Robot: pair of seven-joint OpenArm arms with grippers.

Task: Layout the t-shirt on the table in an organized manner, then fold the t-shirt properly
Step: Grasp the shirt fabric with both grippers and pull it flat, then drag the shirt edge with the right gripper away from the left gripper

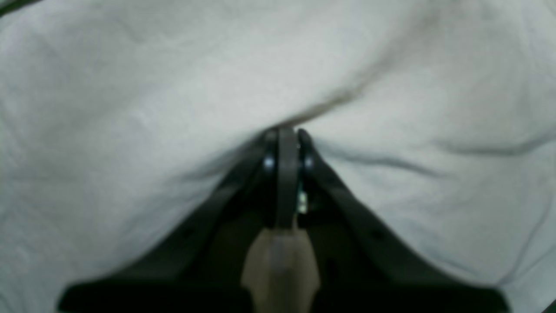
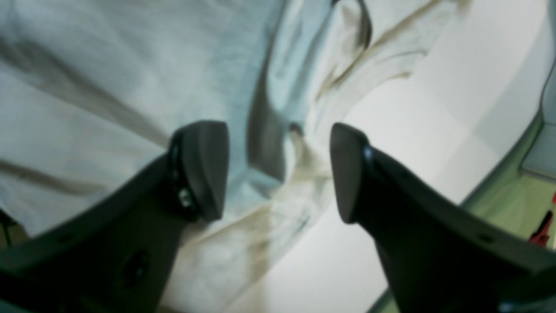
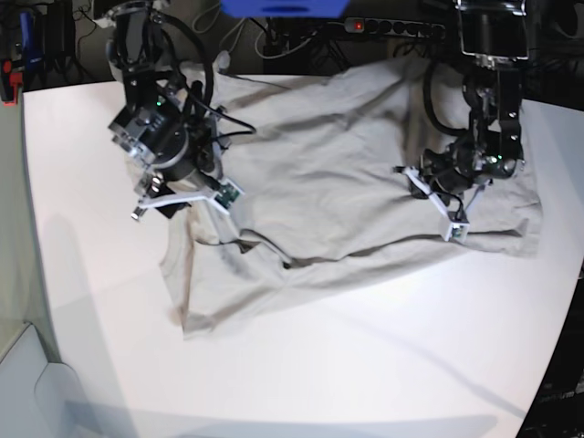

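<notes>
T-shirt (image 3: 338,164): spread rumpled across the far half of the desk (image 3: 301,365), one edge bunched at the base view's left.
Left end effector (image 1: 284,132): closed tight, a pinch of t-shirt cloth caught at the tips.
Right end effector (image 2: 278,167): jaws held wide apart above the t-shirt's edge, nothing gripped.
Folds: creases are seen running out from the pinch.
</notes>
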